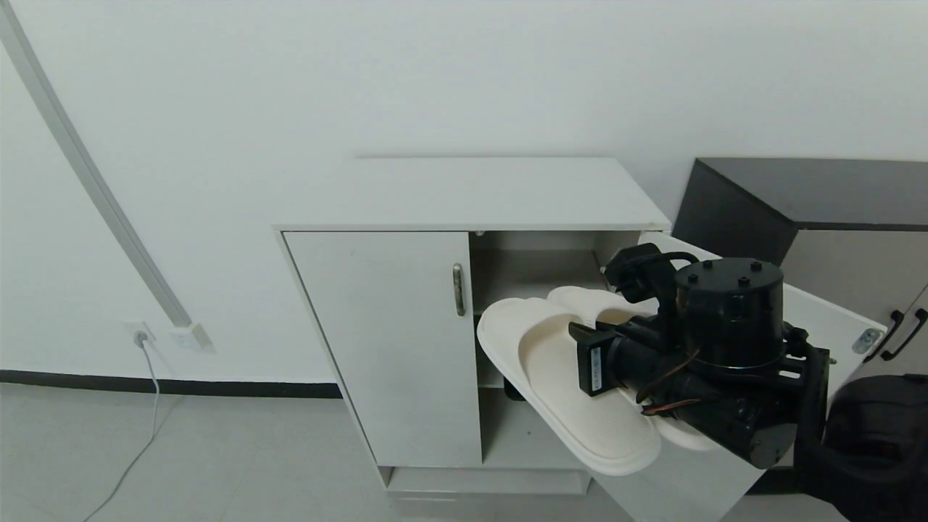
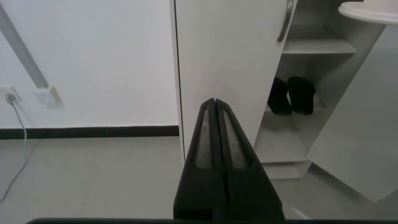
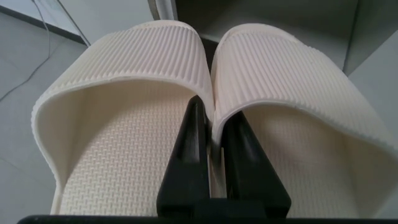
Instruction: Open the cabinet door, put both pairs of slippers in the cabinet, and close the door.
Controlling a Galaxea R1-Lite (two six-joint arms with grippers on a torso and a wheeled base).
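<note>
Right gripper (image 3: 213,124) is pinching the cream slippers (image 1: 551,362) by their touching inner edges. The pair hangs just outside the cabinet (image 1: 471,196) opening, long axis pointing in, toes first, so I'd feed straight ahead. Black slippers (image 2: 291,95) sit on a lower shelf. Left gripper (image 2: 214,109) is pressed together, empty, facing the closed door (image 1: 384,341). Grey floor (image 1: 181,464), white wall.

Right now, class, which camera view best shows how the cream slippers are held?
The right wrist view: the cream slippers lie side by side, the right gripper's fingers pinching their adjoining walls. The head view shows the pair before the open cabinet, partly behind the arm. The left wrist view catches one rim.
</note>
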